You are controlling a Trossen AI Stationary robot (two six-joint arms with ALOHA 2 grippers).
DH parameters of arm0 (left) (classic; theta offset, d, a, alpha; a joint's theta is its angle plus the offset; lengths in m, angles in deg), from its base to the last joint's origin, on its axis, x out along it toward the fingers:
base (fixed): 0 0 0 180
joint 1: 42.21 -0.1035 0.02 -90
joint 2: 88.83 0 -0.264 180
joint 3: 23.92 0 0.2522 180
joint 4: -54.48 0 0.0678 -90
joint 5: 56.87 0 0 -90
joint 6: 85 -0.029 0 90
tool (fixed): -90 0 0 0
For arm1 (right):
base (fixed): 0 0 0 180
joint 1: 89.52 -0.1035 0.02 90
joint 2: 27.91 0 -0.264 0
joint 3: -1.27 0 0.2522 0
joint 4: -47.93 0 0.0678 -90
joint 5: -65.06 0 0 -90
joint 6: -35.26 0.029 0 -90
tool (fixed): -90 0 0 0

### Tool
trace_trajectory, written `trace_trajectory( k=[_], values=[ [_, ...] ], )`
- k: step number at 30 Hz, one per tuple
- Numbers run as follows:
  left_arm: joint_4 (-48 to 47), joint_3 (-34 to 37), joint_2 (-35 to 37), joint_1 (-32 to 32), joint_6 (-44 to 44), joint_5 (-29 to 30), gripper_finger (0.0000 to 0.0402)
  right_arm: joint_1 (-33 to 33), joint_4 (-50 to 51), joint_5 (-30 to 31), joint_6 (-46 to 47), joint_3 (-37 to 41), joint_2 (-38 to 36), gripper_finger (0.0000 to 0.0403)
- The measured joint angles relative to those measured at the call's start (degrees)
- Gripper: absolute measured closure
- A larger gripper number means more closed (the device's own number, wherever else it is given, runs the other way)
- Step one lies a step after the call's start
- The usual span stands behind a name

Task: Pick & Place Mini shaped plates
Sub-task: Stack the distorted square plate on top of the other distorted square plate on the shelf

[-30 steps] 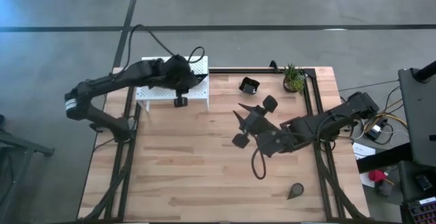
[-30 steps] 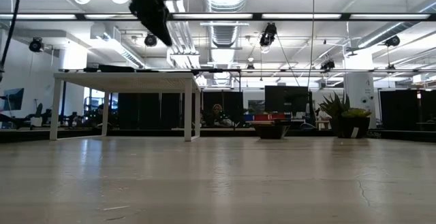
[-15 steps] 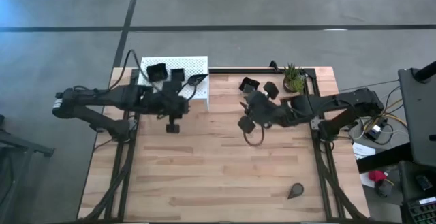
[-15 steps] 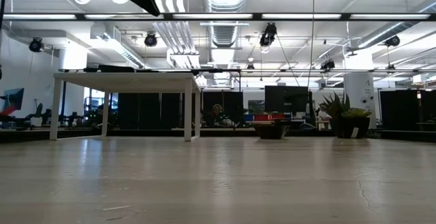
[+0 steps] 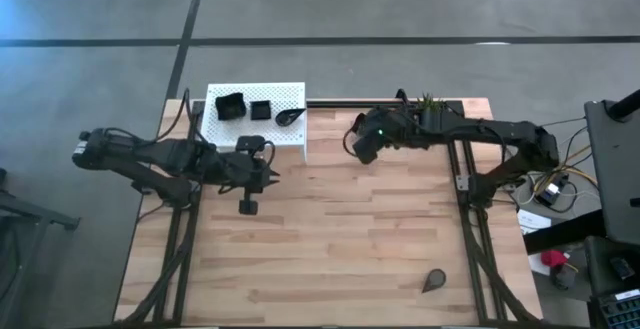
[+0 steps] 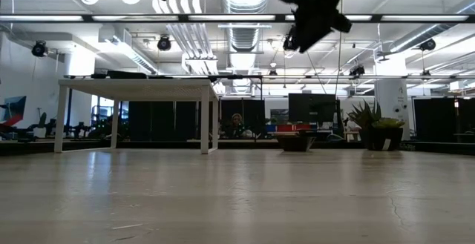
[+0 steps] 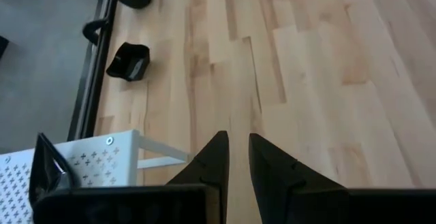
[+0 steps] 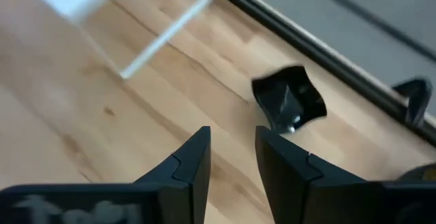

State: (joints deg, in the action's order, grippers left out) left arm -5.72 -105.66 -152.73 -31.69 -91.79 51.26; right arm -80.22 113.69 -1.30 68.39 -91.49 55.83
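Open-plan lab, exposed ceiling ducts point(image 6: 241, 7), track lights, monitors point(image 6: 312, 109), concrete floor point(image 5: 400, 9)

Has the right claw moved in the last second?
Yes. The right claw swung from mid-table toward the far edge, ending near the potted plant.

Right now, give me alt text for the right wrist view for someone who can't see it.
The right gripper, fingers slightly apart and empty, points at a glossy black dish with upturned rim lying on the wooden table, near the table's black edge rail.
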Motion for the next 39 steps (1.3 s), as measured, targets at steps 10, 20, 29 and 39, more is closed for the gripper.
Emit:
trace_trajectory(
  k=[10,20,29,39],
  values=[
    [0.55,0.0,-0.02,0.41,-0.02,0.01,0.0349,12.77,-1.97,-7.28,6.43,8.83,2.34,0.0287],
    [0.69,0.82,-0.02,0.41,-0.04,0.01,0.0349,22.02,-18.29,-17.03,10.59,19.58,6.44,0.0281],
    [0.6,1.4,-0.02,0.41,-0.89,0.02,0.0349,25.03,-23.47,-17.84,12.29,22.41,10.58,0.0269],
    [0.59,1.44,-0.02,0.41,-1.11,0.02,0.0349,25.83,-26.56,-18.12,9.93,21.04,17.09,0.0281]
  ],
)
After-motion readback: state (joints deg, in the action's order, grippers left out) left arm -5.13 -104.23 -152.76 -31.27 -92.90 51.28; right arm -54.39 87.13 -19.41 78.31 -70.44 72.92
